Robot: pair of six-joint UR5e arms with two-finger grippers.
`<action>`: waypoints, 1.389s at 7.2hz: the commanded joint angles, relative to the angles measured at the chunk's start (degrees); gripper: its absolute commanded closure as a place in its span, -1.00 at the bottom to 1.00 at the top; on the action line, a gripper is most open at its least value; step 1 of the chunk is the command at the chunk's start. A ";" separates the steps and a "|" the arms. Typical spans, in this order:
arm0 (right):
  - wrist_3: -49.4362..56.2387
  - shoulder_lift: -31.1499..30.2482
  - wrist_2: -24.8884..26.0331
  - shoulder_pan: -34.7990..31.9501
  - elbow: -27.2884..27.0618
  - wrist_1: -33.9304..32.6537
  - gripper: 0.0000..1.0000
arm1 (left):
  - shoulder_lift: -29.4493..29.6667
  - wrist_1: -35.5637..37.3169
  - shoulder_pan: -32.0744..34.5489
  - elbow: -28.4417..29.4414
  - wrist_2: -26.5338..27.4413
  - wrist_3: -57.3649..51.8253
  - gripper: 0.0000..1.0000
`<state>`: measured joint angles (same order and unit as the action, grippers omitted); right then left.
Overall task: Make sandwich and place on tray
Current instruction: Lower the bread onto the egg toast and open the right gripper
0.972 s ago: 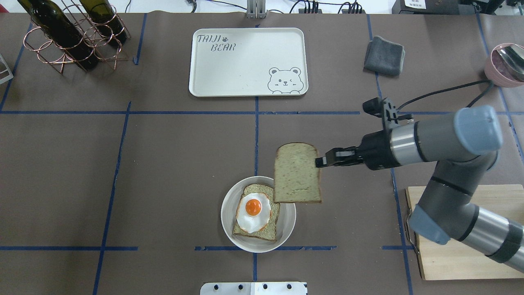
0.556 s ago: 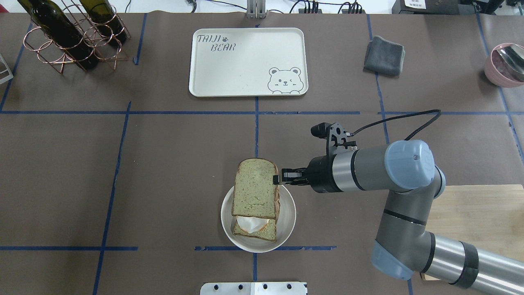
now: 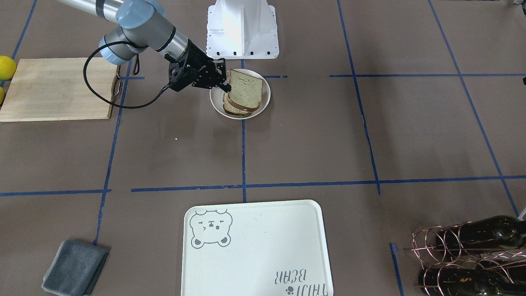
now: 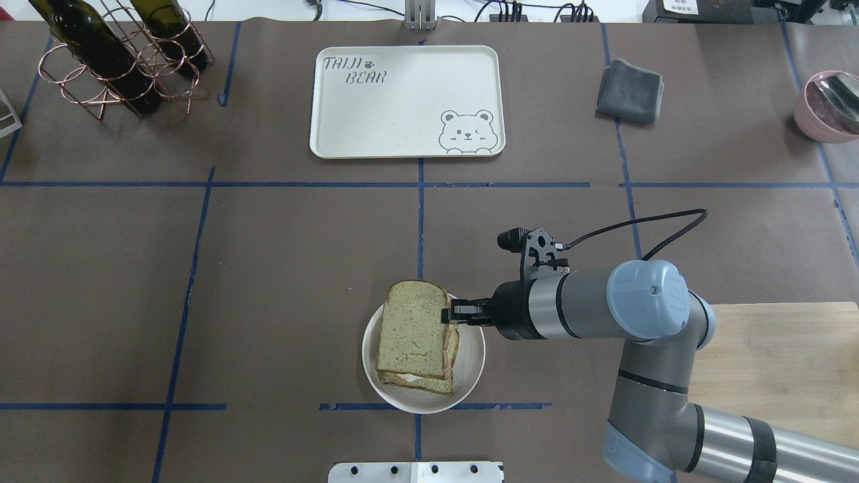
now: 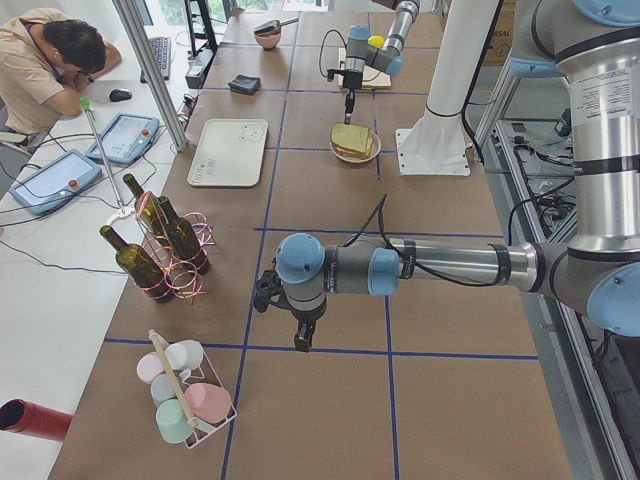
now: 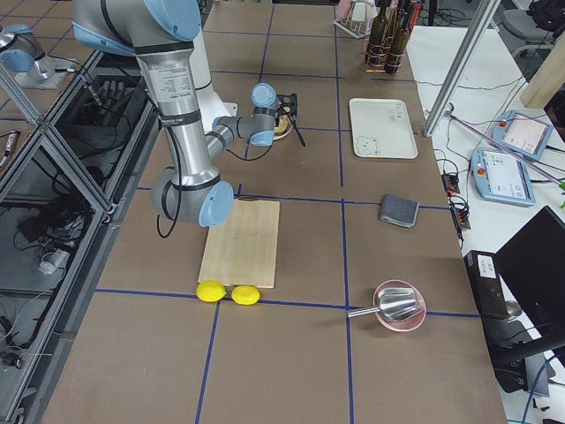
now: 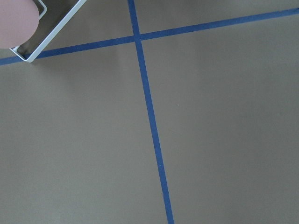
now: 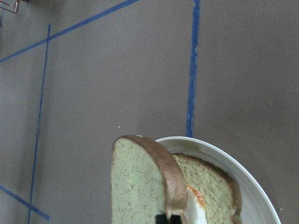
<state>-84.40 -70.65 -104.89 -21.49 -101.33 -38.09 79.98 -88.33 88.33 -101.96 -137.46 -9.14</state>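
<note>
My right gripper (image 4: 446,315) is shut on the right edge of the top bread slice (image 4: 413,329) and holds it over the round white plate (image 4: 472,362). The slice is tilted, its near end resting on the filling. Under it lie the lower bread slice (image 4: 433,386) and the fried egg (image 8: 196,205), mostly covered. The front-facing view shows the gripper (image 3: 227,87) at the stacked slices (image 3: 245,88). The white bear tray (image 4: 402,100) lies bare at the far centre. My left gripper (image 5: 300,340) hangs over bare table far to the left; I cannot tell whether it is open.
A copper rack with wine bottles (image 4: 114,54) stands far left. A grey cloth (image 4: 629,82) lies right of the tray, a pink bowl (image 4: 829,107) far right. A wooden cutting board (image 4: 772,349) lies near right, with lemons (image 6: 225,291) beside it.
My right gripper has carried the top slice left and down onto the plate. The slice now covers the egg, which was in full view before.
</note>
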 commanded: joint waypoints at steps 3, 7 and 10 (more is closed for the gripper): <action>0.20 -1.94 0.12 0.84 1.14 0.03 1.00 | 0.00 0.00 0.00 0.01 -0.09 0.00 -1.00; 0.64 -2.12 0.21 0.75 0.87 -0.23 -1.00 | 0.00 0.00 0.00 0.01 -0.09 0.00 -1.00; 9.37 -1.25 -3.71 -4.76 0.52 -12.31 -1.00 | 0.79 0.00 0.00 -0.43 0.18 -0.09 -1.00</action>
<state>-80.43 -72.38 -106.11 -23.40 -100.61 -44.99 80.41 -88.33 88.33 -102.29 -137.43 -9.16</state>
